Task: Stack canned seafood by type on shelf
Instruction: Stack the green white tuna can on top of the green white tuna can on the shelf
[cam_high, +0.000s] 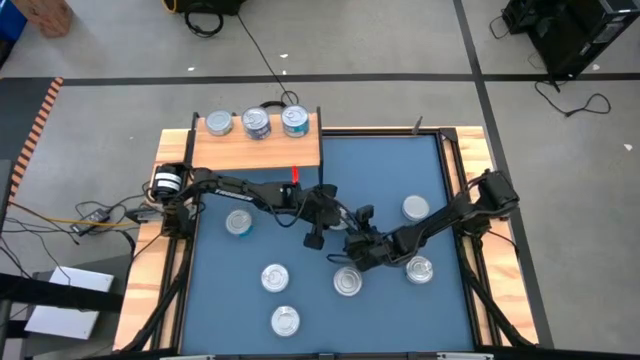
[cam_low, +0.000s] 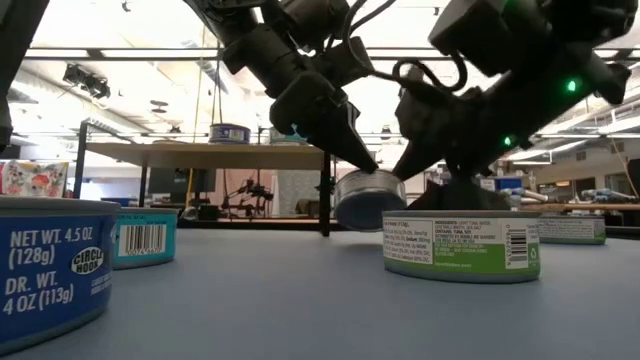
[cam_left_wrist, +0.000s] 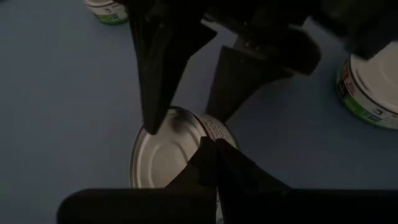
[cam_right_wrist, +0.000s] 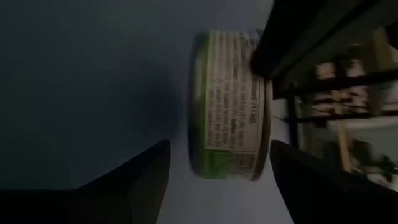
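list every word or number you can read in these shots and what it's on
"NET WT. 4.5 OZ (128g)", "DR. WT. 4 OZ (113g)", "CIRCLE HOOK": blue can, low view.
Green-labelled can: print too small to read.
Teal can: barcode only, digits unreadable.
Wrist views: label text blurred.

Three cans (cam_high: 257, 123) stand in a row on the shelf (cam_high: 258, 150) at the table's (cam_high: 400, 170) far left corner. Six more sit apart on the table, a seventh seemingly tilted (cam_low: 369, 198) between the two grippers near its middle.
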